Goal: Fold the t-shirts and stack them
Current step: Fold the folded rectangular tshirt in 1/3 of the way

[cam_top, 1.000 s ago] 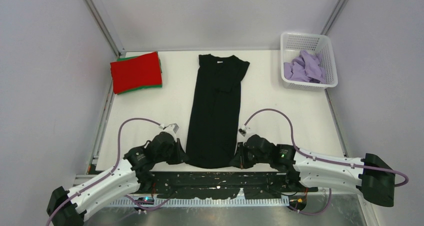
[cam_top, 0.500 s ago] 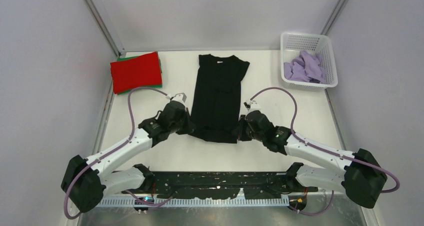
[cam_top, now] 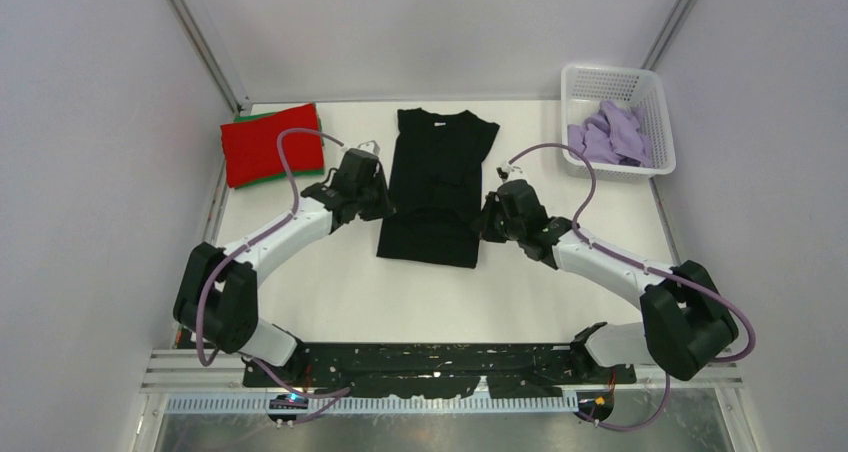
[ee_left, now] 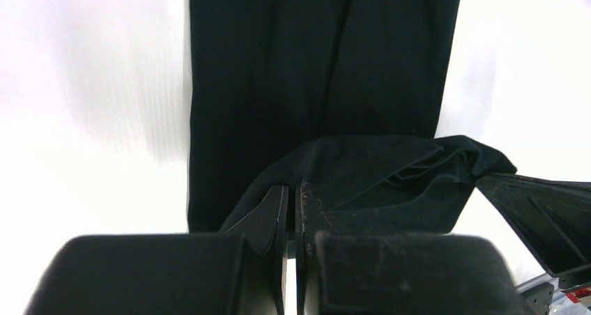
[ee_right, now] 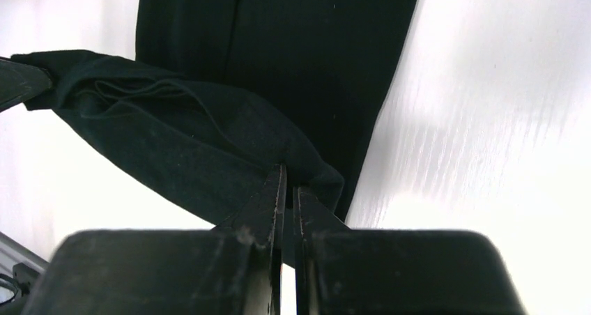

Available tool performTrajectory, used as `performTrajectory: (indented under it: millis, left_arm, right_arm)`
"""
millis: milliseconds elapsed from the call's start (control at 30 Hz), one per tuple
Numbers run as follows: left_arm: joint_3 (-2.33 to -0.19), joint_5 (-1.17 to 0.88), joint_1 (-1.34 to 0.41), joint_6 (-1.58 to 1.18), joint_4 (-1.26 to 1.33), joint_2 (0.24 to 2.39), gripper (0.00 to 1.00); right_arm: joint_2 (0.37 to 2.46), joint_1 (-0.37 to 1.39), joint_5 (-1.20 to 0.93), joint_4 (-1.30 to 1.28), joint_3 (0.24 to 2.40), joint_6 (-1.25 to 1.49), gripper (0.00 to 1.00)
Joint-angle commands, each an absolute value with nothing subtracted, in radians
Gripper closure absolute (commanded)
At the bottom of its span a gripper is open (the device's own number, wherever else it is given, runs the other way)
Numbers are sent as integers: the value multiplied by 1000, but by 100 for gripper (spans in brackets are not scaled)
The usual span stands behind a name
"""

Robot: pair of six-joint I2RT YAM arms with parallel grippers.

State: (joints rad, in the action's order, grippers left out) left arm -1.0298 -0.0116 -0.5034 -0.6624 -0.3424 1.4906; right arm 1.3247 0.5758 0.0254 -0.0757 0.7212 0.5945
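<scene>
The black t-shirt (cam_top: 436,172) lies lengthwise in the middle of the table, its collar with a small white tag at the far end. Its near hem is lifted and doubled over the body, so a fold edge shows at the front. My left gripper (cam_top: 385,204) is shut on the hem's left corner (ee_left: 334,175). My right gripper (cam_top: 486,219) is shut on the hem's right corner (ee_right: 230,141). In both wrist views the hem hangs stretched above the flat shirt. A folded red t-shirt (cam_top: 272,144) rests on a green one (cam_top: 319,171) at the far left.
A white basket (cam_top: 660,122) at the far right corner holds a crumpled lavender t-shirt (cam_top: 608,134). Grey walls and metal frame rails close in the table on three sides. The arms' black base plate (cam_top: 440,367) runs along the near edge.
Both arms have carried the black shirt's near hem away from the front edge toward the collar, folding the lower part over the body. The shirt's visible length has shortened.
</scene>
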Motion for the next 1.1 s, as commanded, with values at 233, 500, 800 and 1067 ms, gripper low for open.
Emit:
performTrajectory:
  millis: [233, 500, 800, 1067]
  left_arm:
    - [-1247, -103, -435, -574, -319, 1702, 100]
    - [-1347, -124, -409, -556, -339, 1811, 100]
    - [-1447, -147, -381, -564, -360, 1935, 97]
    - [-1453, -146, -352, -585, -363, 1919, 1]
  right_arm:
    - [1504, 500, -24, 51, 868, 553, 95]
    - [1594, 458, -26, 64, 929, 546, 95]
    - [1693, 408, -76, 125, 958, 581, 91]
    - [1731, 372, -120, 114, 1018, 574, 15]
